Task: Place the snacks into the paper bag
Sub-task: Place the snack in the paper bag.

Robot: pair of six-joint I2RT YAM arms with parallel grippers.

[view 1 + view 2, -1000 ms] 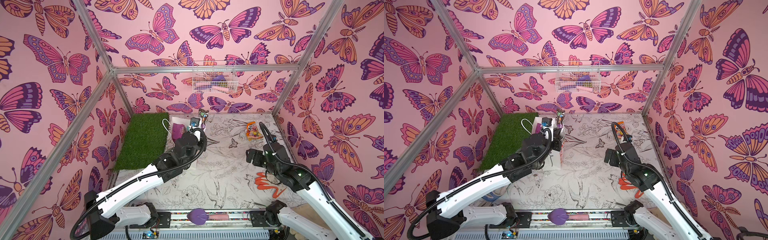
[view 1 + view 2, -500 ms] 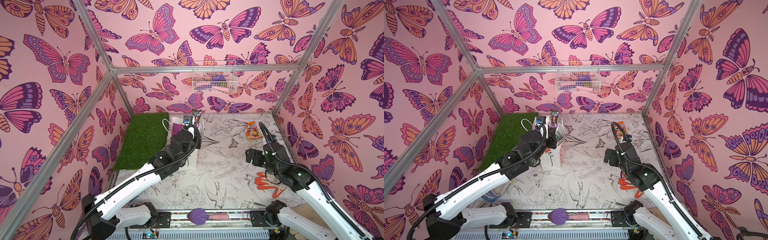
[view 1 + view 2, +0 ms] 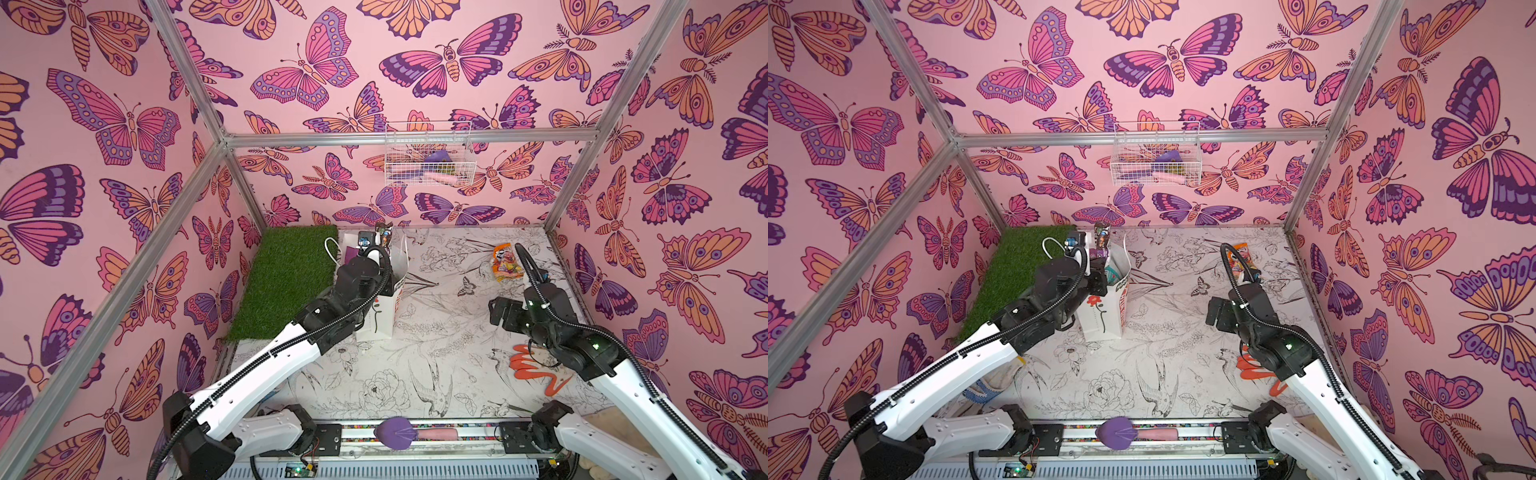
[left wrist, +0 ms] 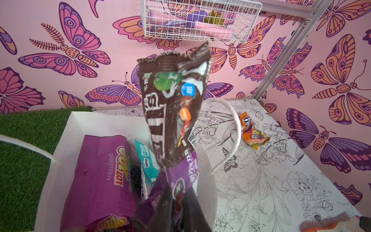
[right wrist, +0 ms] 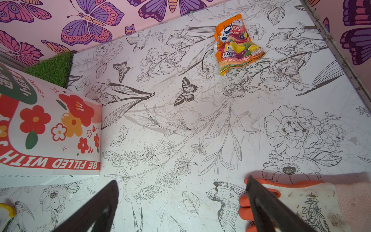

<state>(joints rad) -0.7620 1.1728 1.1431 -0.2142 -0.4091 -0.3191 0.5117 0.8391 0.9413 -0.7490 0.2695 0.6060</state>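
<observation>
- Leftward is where the left arm has carried its load over the last second, from the right side of the bag's mouth to over the opening. The right arm has hardly shifted.
- The left tool is pinched narrow on the lower end of the brown packet. The packet stands upright above the open top of the paper bag, with its crimped upper edge bent.
- Inside the bag lie a purple packet and a teal packet; the teal one is partly hidden behind the brown one.
- In both top views the bag stands upright on the surface, just beside the grass mat, with a red flower on its front.
- One orange packet lies flat on the surface near the far right corner, well apart from the bag.
- The right tool hangs over the surface with its fingers spread wide and nothing between them. One finger is over the edge of an orange-and-white glove; they do not touch.
</observation>
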